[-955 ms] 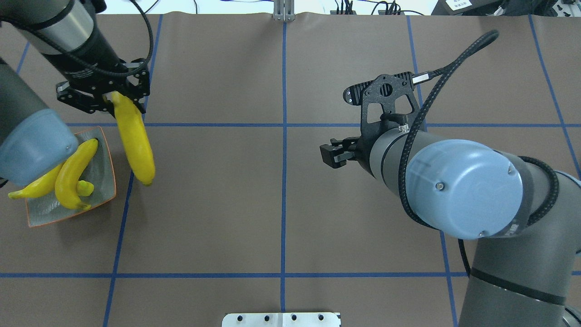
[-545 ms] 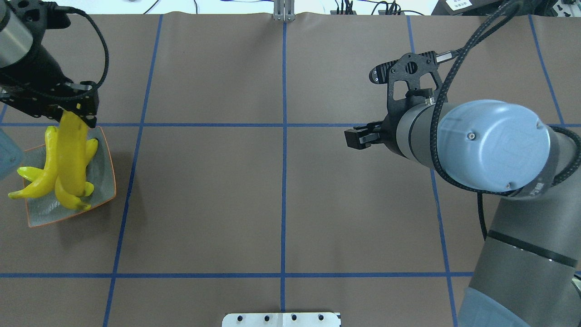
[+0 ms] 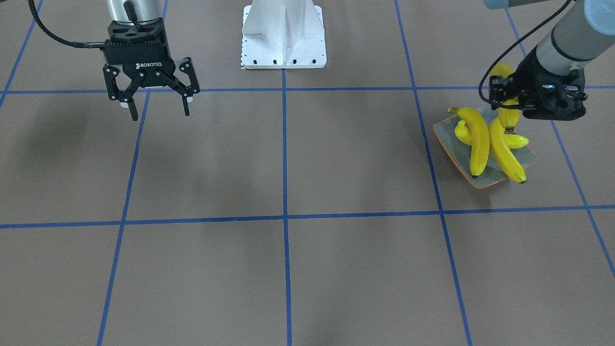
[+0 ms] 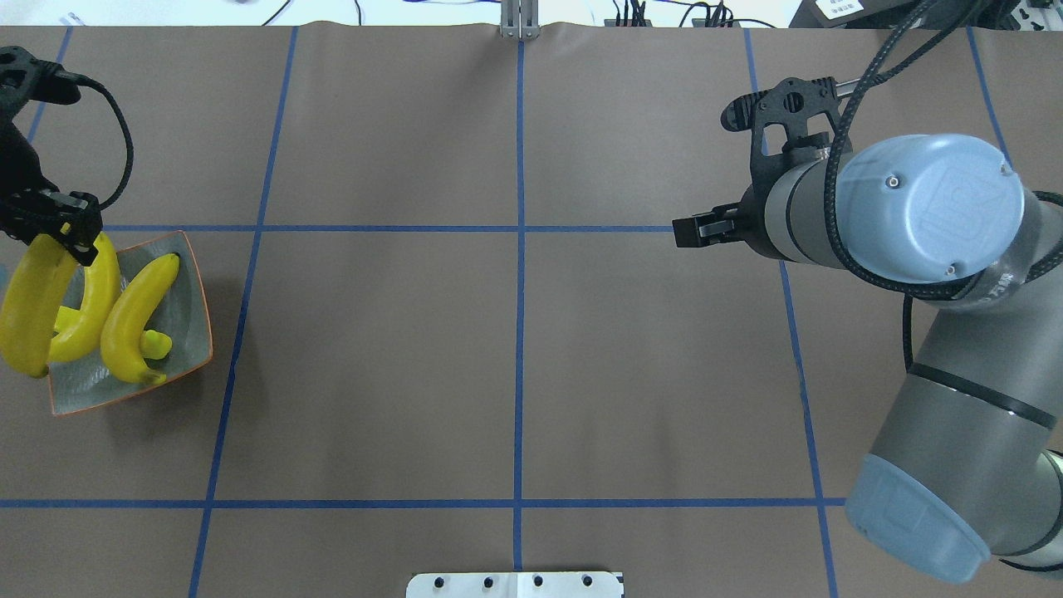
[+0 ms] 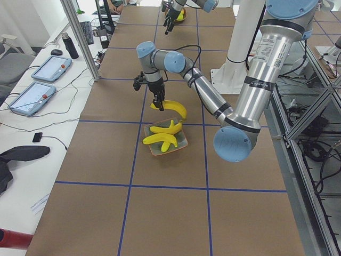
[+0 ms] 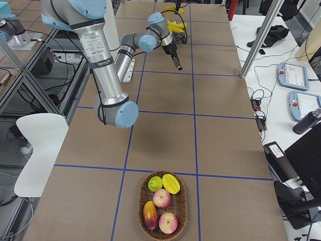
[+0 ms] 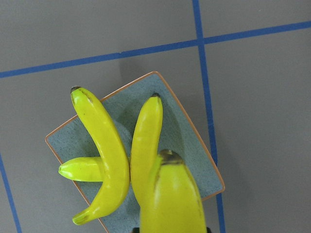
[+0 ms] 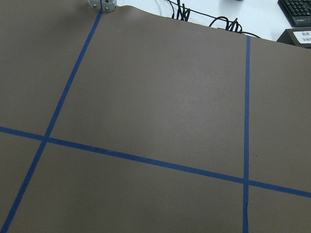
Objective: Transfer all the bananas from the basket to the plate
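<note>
Brown blue-taped table [image 4: 374, 374]; left gripper [image 3: 508, 96] apparently clamps banana [image 4: 29, 303] near plate [image 4: 189, 332]; right gripper [image 3: 158, 113] apart.

three yellow bananas [image 3: 478, 139] lie overlapping on a square, orange-rimmed grey-green plate [image 4: 189, 320]; a fourth banana [image 4: 29, 307] hangs over its edge, held in the left gripper [image 4: 65, 237].
</note>
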Robot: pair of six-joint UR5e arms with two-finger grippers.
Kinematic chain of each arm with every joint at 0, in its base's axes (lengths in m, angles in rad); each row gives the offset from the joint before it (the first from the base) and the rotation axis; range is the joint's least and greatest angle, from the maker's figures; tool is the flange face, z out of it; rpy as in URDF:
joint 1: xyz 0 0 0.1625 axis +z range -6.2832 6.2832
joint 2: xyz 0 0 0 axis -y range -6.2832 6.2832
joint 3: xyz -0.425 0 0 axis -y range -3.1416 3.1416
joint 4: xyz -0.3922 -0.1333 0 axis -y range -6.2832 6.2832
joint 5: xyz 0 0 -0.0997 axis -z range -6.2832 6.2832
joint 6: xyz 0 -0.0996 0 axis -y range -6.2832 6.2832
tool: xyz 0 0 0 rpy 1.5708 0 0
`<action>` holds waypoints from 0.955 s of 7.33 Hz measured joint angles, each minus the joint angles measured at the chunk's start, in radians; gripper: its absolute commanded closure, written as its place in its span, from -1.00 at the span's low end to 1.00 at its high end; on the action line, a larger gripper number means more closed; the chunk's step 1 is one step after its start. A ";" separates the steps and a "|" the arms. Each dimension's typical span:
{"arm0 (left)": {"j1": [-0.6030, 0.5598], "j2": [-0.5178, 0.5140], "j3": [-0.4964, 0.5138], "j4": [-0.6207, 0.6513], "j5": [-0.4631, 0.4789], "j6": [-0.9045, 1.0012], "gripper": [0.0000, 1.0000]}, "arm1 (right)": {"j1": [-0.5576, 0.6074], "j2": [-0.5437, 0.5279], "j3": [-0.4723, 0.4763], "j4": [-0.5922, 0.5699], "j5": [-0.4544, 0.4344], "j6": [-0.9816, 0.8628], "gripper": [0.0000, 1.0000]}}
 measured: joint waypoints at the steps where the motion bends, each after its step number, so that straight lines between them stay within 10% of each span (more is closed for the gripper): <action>1: 0.001 -0.005 0.055 -0.002 -0.042 0.001 1.00 | 0.024 -0.001 -0.012 0.000 0.044 0.000 -1.00; 7: 0.003 -0.020 0.273 -0.101 -0.076 0.067 1.00 | 0.097 -0.001 -0.051 0.000 0.152 -0.002 -1.00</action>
